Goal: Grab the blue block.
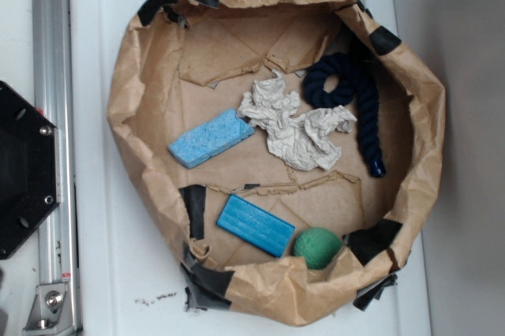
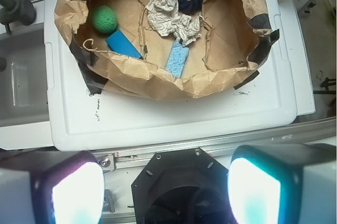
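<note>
The blue block (image 1: 255,225) is a flat mid-blue ribbed bar lying in the brown paper basin (image 1: 126,115), near its lower rim and next to a green ball (image 1: 317,247). From the wrist camera the blue block (image 2: 122,43) shows far off, partly behind the paper rim. My gripper (image 2: 166,192) is open, its two glowing pads (image 2: 78,192) wide apart at the bottom of the wrist view, high above the robot base and well away from the basin. Nothing is between them. The gripper is out of the exterior view.
A paler sponge-like block (image 1: 210,138), crumpled white paper (image 1: 296,127) and a dark navy rope (image 1: 351,91) also lie in the basin. It rests on a white lid (image 2: 174,113). The black robot base (image 1: 24,170) and a metal rail (image 1: 51,76) stand at the left.
</note>
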